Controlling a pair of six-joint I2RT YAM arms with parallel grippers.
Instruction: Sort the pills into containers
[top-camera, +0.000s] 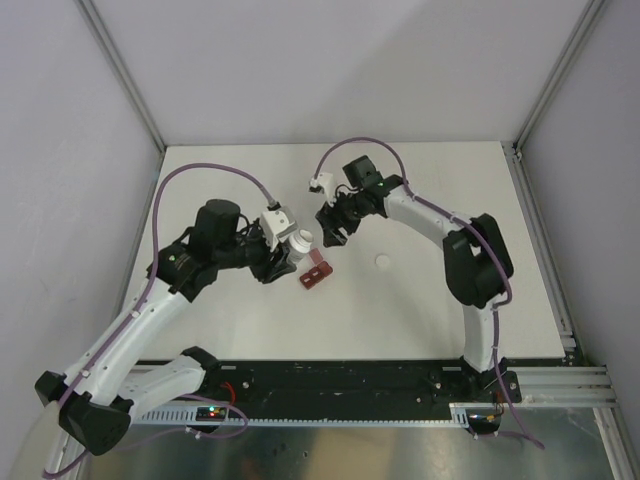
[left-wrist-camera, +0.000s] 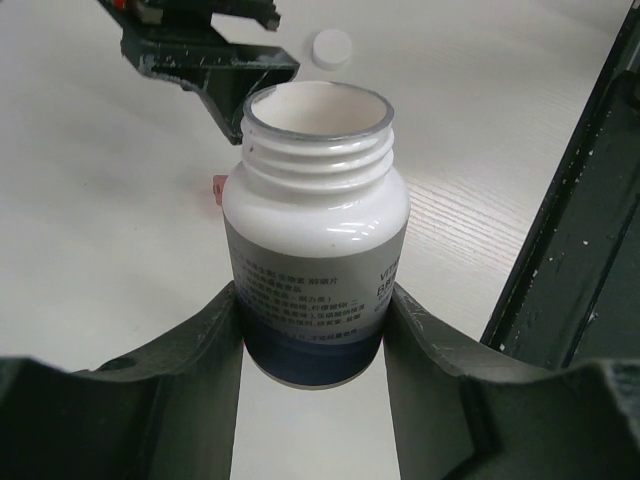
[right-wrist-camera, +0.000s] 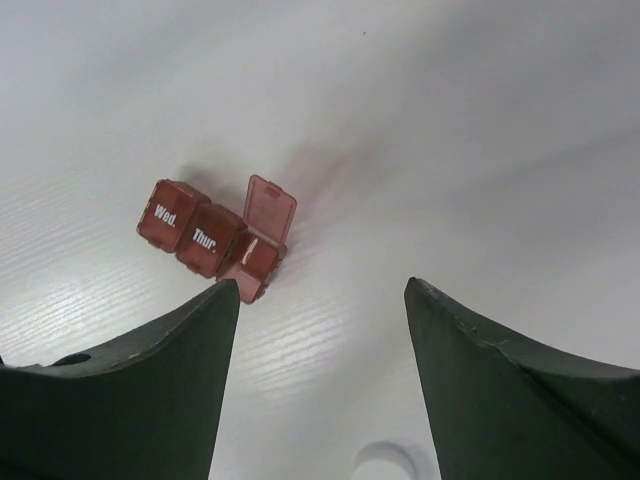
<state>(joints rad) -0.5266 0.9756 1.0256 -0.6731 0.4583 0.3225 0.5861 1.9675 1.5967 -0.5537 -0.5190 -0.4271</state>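
Left hand (left-wrist-camera: 312, 295) is clamped round the lower half of the white bottle (left-wrist-camera: 315, 200), whose open mouth points away from the wrist. Right hand (right-wrist-camera: 320, 285) is spread wide with nothing in it, hovering over the table (right-wrist-camera: 450, 120). The red pill box (right-wrist-camera: 205, 240) lies flat just past the tip of one of its fingers, not touching. The Wed. and Thur. lids are down, and the end lid nearest that hand is flipped up. A white cap (top-camera: 382, 261) lies behind the right hand's fingertips.
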